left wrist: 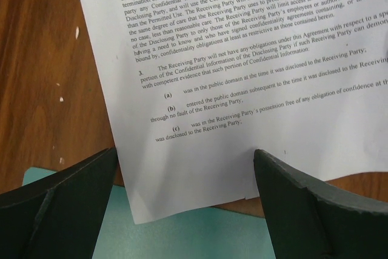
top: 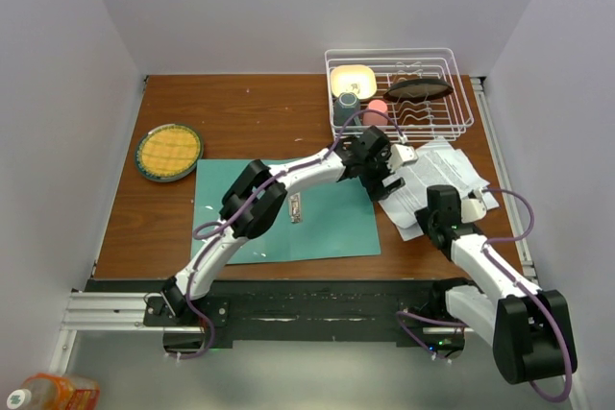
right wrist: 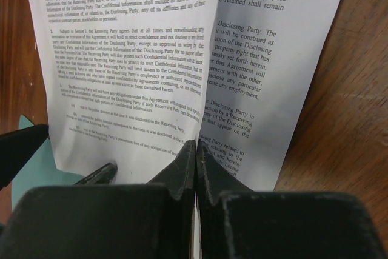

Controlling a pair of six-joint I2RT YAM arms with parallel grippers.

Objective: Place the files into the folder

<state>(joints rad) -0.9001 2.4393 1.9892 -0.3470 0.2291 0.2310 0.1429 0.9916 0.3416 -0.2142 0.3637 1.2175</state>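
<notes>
**Top view:** the unmarked teal folder (top: 317, 228) lies open at centre, long axis left to right. The files (top: 442, 170) lie askew at centre right.

**Left wrist view:** the left claw (left wrist: 185, 192), jaws wide apart, straddles a sheet corner reading "The Receiving Party".

**Right wrist view:** the right claw (right wrist: 196, 156) is pinched closed on a sheet edge. "Confidential" is legible at upper right.

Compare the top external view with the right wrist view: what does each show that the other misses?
Only the top external view shows the dish rack, a yellow plate and the whole folder. Only the right wrist view shows readable print and the right jaws shut on a sheet's edge. Both show the files, some of the folder and the wooden table.
</notes>
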